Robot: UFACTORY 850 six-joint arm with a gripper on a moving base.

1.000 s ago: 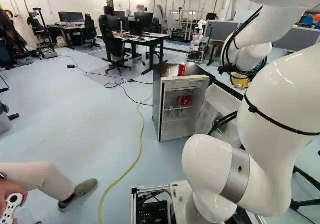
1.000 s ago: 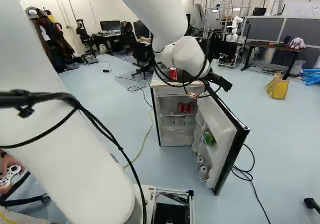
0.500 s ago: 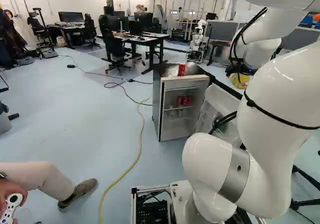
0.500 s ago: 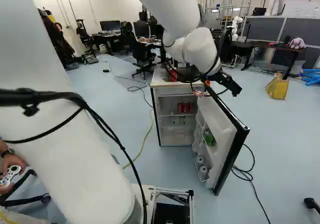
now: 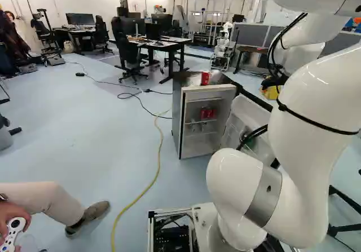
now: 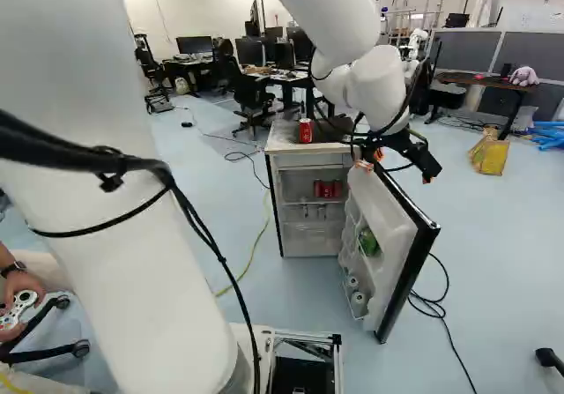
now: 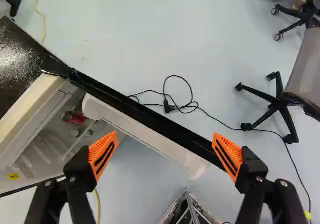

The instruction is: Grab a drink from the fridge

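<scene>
We see the drinks in and on the fridge [image 5: 176,114], whose door [image 6: 388,222] stands open. At least two red cans [image 6: 328,189] stand upright side by side on a shelf inside; they sit too close together in the right base view for us to be sure of a further one. One more red can [image 6: 305,130] stands upright on the fridge's top, with pale print on its side. Below the shelf cans we make out small objects, too blurred to name.

In the door's racks we count one green item [image 6: 368,242] and, lower down, two pale round objects [image 6: 358,298]. Within the fridge, the wrist view shows one small yellow label [image 7: 13,176], its marks too small for us to read.

Our gripper [image 6: 402,167] is released, its two fingers spread wide with their orange pads [image 7: 103,154] well apart. In the right base view it appears above the open door; in the wrist view the door's long edge runs slantwise across the space between the fingers, lower than them.

Farther out, we find one black cable [image 7: 179,107] looped on the floor beyond the door, one yellow cable [image 5: 155,176] curving past the fridge, one yellow bag [image 6: 489,153], and another robot [image 5: 223,44] in the background.
</scene>
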